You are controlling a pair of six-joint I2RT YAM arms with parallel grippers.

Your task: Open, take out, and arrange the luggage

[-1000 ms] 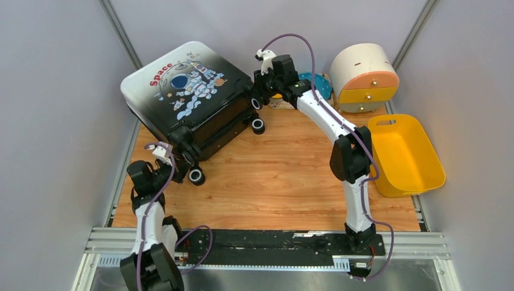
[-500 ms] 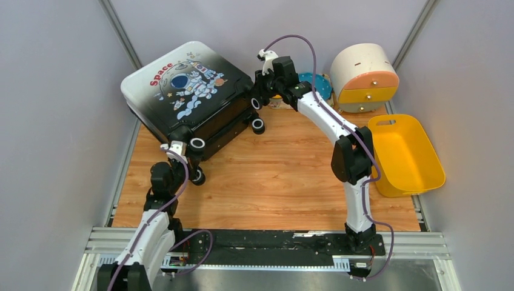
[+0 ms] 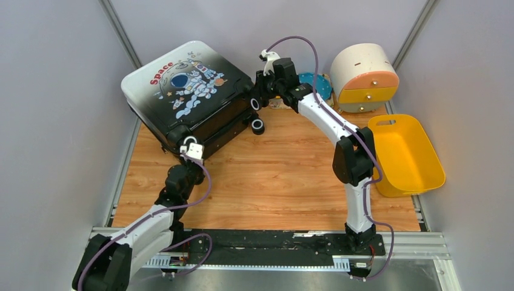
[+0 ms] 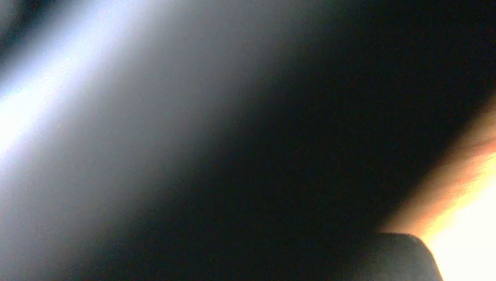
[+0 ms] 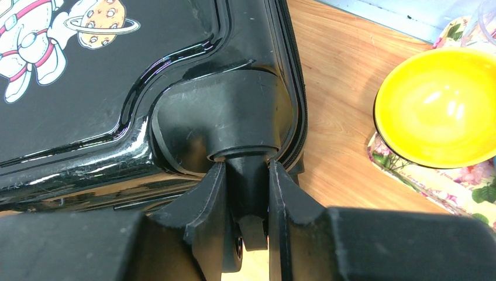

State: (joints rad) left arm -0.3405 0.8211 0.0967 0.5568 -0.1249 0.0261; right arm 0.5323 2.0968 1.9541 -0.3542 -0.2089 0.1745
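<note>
The luggage (image 3: 182, 91) lies flat and closed at the back left, astronaut print and red "Space" facing up. My right gripper (image 3: 257, 97) reaches its far right corner. In the right wrist view the fingers (image 5: 210, 199) are shut on the black stem of a luggage wheel (image 5: 248, 181), just under the corner housing of the shell (image 5: 88, 88). My left gripper (image 3: 191, 145) sits shut against the luggage's near corner, its fingertips hidden under the wrist camera. The left wrist view is a dark blur with a strip of wooden table (image 4: 474, 193) at its right edge.
A round cream-and-orange drawer box (image 3: 363, 76) stands at the back right, with a yellow bin (image 3: 403, 154) in front of it at the table's right edge. A yellow bowl (image 5: 436, 105) rests on a floral mat beside the right gripper. Another luggage wheel (image 3: 257, 126) sticks out.
My left arm has swung from the table's left edge forward and right, up to the luggage's near corner, covering the wheel there. The right arm and the luggage have stayed put.
</note>
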